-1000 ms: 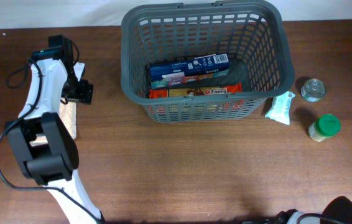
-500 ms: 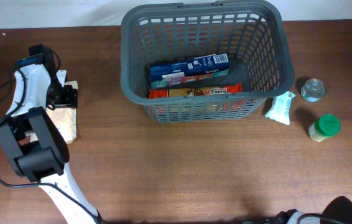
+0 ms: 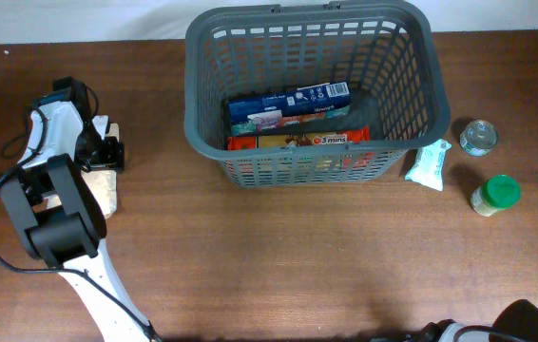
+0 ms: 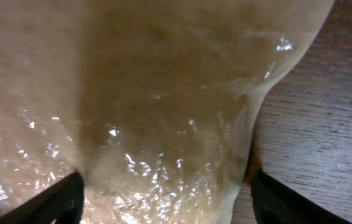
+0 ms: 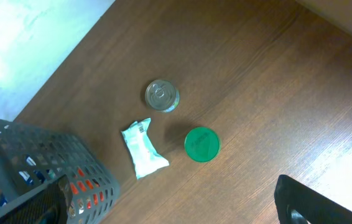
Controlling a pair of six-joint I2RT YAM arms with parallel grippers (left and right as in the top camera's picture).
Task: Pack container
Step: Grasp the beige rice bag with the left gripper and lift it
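Your left gripper (image 3: 105, 152) sits on the beige plastic-wrapped package (image 3: 105, 193) at the left edge of the overhead frame. In the left wrist view the fingers stand wide apart with the wrapper filling the space between and running under the left one, so read this as spread over the pack, not clamped. The package's long axis runs top to bottom in the overhead frame. The grey basket (image 3: 307, 11) lies well apart to its right, upper centre, with boxes already inside. So your carry likely goes rightward, over the near rim. Your right gripper (image 5: 170, 205) hangs wide and empty at the lower right, far from this pack, so the left arm is the nearer.
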